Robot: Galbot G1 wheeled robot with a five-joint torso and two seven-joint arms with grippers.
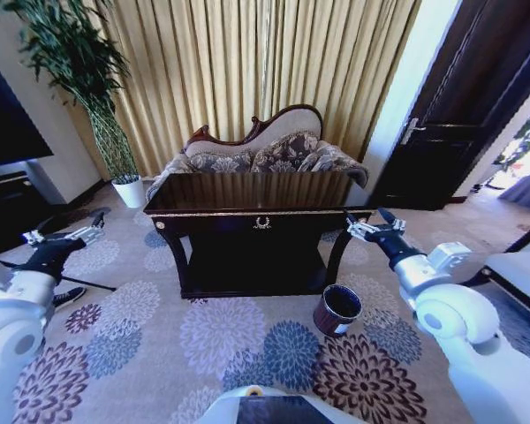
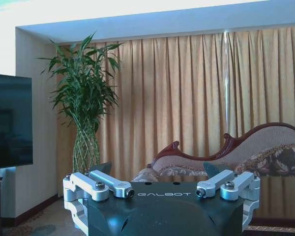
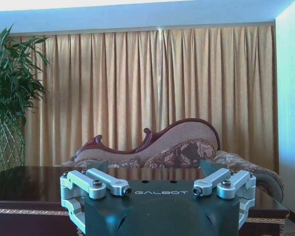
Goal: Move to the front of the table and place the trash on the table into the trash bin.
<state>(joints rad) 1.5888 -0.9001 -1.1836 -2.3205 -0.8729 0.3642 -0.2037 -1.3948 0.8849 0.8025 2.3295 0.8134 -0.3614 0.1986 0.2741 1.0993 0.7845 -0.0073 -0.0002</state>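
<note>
The table [image 1: 247, 191] stands ahead of me in the head view, its dark glossy top mirroring the curtains, a gold ornament on its front. The trash is out of view. On the carpet by the table's right front leg sits the trash bin [image 1: 337, 310], round, reddish-brown and black inside. My left gripper [image 1: 64, 227] hangs open over the carpet, left of the table. At the table's right front corner my right gripper [image 1: 368, 217] is open too, with nothing between its fingers. In the right wrist view the right gripper [image 3: 154, 166] faces across the table [image 3: 24, 182].
A patterned sofa [image 1: 265, 152] stands behind the table before gold curtains. A tall plant in a white pot [image 1: 129, 190] is at the back left, with a black TV stand [image 1: 4, 208] at the far left. A dark door [image 1: 459, 124] is on the right. Floral carpet lies open before the table.
</note>
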